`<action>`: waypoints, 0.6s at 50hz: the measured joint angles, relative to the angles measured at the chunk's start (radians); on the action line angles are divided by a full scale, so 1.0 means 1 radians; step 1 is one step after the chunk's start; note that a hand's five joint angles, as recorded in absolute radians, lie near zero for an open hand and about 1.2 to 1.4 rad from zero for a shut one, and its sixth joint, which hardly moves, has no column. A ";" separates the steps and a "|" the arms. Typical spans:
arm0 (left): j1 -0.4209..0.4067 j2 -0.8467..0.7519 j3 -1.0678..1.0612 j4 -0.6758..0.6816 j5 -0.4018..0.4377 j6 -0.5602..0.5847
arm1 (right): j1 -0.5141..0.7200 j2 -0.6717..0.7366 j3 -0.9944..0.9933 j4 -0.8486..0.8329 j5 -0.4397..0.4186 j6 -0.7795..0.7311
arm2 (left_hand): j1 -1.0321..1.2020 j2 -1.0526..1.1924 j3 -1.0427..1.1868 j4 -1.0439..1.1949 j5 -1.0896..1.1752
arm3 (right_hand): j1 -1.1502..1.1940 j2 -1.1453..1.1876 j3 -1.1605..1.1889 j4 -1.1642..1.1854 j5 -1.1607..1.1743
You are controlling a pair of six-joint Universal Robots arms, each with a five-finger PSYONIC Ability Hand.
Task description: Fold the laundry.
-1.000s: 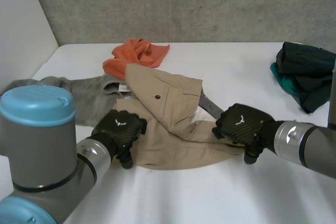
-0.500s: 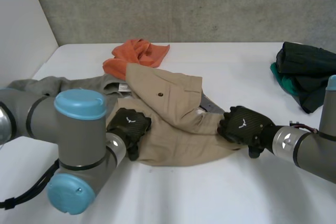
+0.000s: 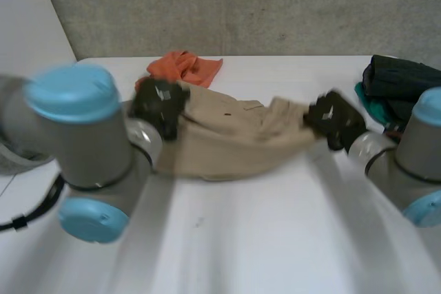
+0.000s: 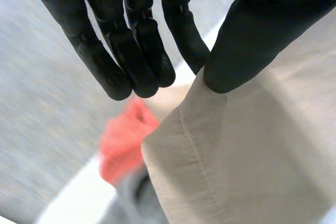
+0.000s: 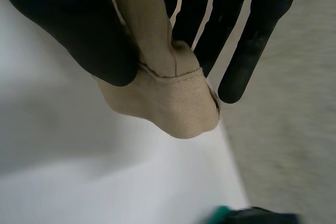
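Beige garment (image 3: pixel 234 146) hangs stretched between two robot hands over the table (image 3: pixel 275 239). The left robot hand (image 3: pixel 157 101) pinches one end between thumb and fingers, and the right robot hand (image 3: pixel 333 116) pinches the other end the same way. To do this step well, I judge both pinches must stay firm, with the hands level and the cloth taut, so it lies flat without creases. Count: one beige garment, one orange cloth (image 3: pixel 182 67), one dark pile (image 3: pixel 400 84), two robot hands.

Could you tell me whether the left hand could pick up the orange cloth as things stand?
Probably not yet: the orange cloth lies close beyond the left hand, partly covered, and that hand is pinching the beige garment.
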 measured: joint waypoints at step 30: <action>0.101 0.177 0.694 -0.222 0.000 -0.142 | 0.054 -0.116 -0.850 0.732 0.116 0.465 | 0.000 0.002 0.001 0.001 0.009 | 0.065 0.014 0.024 0.004 0.029</action>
